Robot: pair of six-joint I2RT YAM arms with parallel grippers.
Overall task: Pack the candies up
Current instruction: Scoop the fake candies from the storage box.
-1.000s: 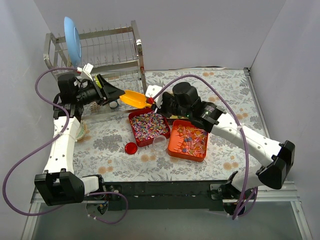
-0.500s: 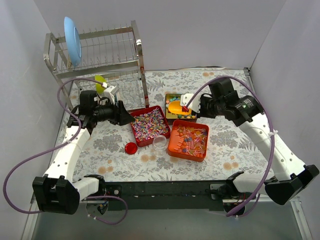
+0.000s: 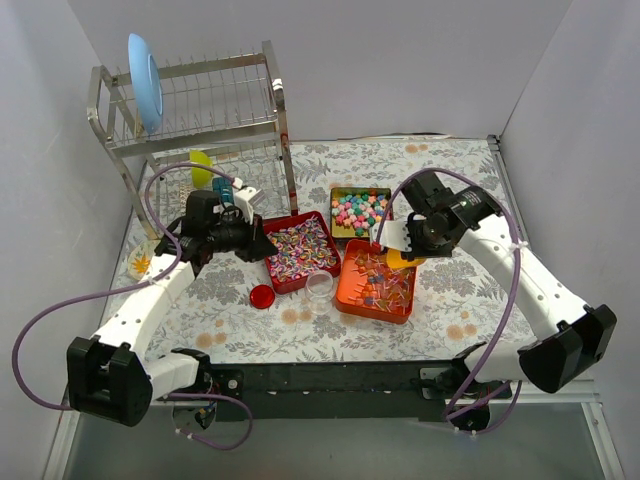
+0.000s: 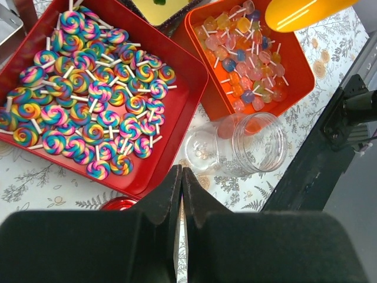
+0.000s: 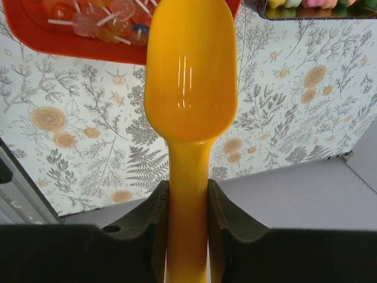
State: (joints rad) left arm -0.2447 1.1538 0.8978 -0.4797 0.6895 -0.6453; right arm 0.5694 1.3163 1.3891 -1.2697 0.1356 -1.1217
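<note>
While the left gripper [image 4: 181,172] hangs pinched shut on nothing over the red tray's [image 4: 177,130] near rim, the right gripper [image 5: 187,197] clamps the yellow scoop [image 5: 189,76] at the orange tray's [image 4: 207,94] edge; candies [image 4: 88,100] fill both trays, a clear jar [image 4: 238,144] just beside them.

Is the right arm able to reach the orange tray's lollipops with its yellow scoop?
Probably yes: the right end effector grips the scoop, whose tip hangs over the edge of the open orange tray, nothing between.
</note>
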